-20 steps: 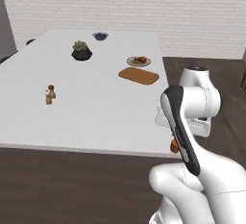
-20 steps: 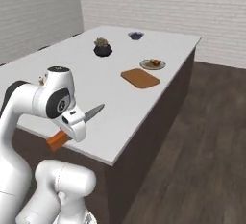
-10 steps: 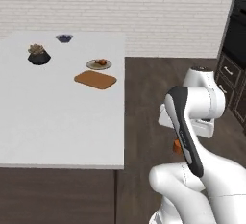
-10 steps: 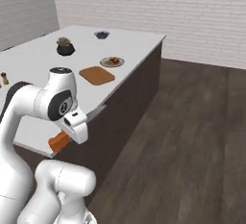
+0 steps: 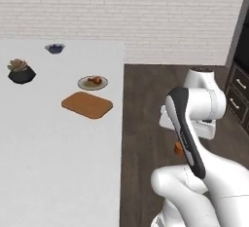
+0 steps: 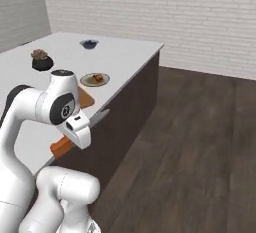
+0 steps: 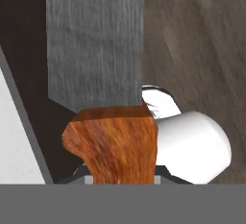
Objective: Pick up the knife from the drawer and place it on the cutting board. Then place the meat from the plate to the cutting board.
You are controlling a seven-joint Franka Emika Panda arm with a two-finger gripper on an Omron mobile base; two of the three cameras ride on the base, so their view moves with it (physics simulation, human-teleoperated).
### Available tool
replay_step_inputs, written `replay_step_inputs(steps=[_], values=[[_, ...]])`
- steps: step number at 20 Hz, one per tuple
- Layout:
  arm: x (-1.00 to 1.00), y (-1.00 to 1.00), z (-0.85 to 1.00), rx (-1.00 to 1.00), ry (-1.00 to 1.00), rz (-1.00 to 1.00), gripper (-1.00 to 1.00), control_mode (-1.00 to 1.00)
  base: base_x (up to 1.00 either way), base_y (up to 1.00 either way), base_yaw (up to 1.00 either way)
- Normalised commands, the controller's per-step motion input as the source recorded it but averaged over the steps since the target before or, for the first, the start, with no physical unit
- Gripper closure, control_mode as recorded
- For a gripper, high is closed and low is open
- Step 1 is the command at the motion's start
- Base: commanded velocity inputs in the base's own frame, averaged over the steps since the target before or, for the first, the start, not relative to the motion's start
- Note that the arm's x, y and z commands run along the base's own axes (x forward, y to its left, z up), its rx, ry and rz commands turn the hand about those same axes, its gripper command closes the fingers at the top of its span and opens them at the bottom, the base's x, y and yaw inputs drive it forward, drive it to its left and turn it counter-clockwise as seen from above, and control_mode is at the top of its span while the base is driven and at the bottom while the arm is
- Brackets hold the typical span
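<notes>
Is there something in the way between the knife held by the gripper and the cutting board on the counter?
Nothing visible blocks it. The knife hangs beside the counter edge; the cutting board lies bare, with the plate just behind it.

At frame left, open white counter [image 5: 53, 162] is seen below the cutting board [image 5: 87, 105]; the plate [image 5: 92, 82] apparently sits just above it, the plant pot [image 5: 21, 72] well leftward.

Meat [image 5: 97, 80] on plate [image 5: 85, 83], cutting board [image 5: 87, 105] just beside.
</notes>
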Motion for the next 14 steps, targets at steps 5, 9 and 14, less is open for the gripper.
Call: replay_step_inputs(steps=[5, 9, 14], values=[[0.00, 0.00, 0.00, 0.00, 0.00, 0.00, 1.00, 1.00, 0.93, -0.64, 0.14], [0.00, 0.00, 0.00, 0.00, 0.00, 0.00, 1.00, 1.00, 0.52, -0.83, 0.46], [0.00, 0.00, 0.00, 0.00, 0.00, 0.00, 1.00, 1.00, 0.34, -0.79, 0.64]])
